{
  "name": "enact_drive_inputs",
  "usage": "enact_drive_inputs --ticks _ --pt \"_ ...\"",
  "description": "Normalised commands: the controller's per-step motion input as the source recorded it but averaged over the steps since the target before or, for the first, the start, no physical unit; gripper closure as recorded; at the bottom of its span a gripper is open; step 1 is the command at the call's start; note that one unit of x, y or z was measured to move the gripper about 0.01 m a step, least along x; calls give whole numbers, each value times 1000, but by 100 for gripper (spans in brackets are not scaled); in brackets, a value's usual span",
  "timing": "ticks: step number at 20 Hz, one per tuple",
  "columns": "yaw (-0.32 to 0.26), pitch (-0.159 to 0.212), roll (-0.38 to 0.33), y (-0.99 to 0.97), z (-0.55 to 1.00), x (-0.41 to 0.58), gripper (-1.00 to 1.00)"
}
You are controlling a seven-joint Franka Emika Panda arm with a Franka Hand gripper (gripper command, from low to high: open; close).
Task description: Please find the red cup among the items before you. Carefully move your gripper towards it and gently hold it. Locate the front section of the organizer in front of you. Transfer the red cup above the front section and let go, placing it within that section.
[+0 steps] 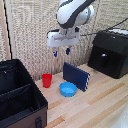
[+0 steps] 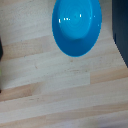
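Observation:
The red cup (image 1: pixel 46 80) stands upright on the wooden table, between the black organizer (image 1: pixel 20 95) and the blue bowl (image 1: pixel 68 89). The organizer fills the exterior view's left; its front section (image 1: pixel 17 107) is the nearest compartment, in front of a black divider. My gripper (image 1: pixel 61 51) hangs high above the table, above and a little to the exterior view's right of the cup, with its blue-tipped fingers apart and nothing between them. The wrist view shows the blue bowl (image 2: pixel 77 26) on the wood; the cup and my fingers do not show there.
A dark blue flat case (image 1: pixel 76 75) stands on edge behind the bowl. A black boxy appliance (image 1: pixel 109 53) with a front handle stands at the exterior view's right. A woven screen backs the table.

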Motion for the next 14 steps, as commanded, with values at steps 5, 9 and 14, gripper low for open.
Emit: enact_drive_inputs --ticks 5,9,14 --pt "-5 64 -19 191 -196 639 -100" --pt "0 64 -29 204 -226 641 -100" --pt "0 69 -29 170 -267 583 -100"
